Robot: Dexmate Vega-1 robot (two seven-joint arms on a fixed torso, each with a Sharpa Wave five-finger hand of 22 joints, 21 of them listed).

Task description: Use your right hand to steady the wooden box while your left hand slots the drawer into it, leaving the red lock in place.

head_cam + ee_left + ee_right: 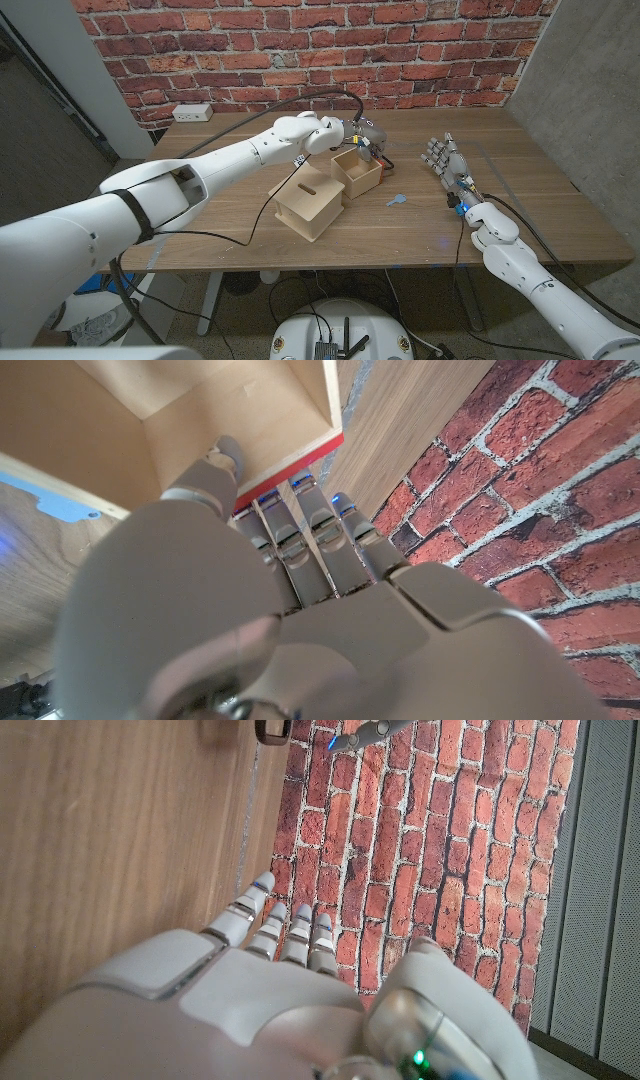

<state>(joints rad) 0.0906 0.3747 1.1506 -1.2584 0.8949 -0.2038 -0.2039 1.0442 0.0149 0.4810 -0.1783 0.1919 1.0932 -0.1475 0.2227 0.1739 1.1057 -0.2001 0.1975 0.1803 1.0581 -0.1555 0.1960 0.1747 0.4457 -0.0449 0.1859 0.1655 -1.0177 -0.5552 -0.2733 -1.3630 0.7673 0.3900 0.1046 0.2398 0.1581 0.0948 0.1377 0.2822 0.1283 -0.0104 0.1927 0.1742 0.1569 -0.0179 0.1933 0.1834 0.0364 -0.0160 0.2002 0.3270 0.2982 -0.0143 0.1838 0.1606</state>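
The wooden box [309, 207] sits mid-bench, pale plywood with a slot in its top. Just beside it, the left hand [358, 136] grips the drawer [358, 170] – an open tray with a red strip on its edge (probably the lock) – by its far wall. The right hand [447, 160] stands well apart, fingers spread, holding nothing. It should brace the box first – then the drawer goes in level.

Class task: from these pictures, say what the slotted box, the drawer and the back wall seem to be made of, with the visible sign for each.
Slotted box: pale unfinished-looking wood, probably plywood; matte, with a cut slot.
Drawer: the same light wood, grain visible in the left wrist view, with a red edge strip.
Back wall: a sheet printed with red brick and pale mortar lines, creased and wavy.
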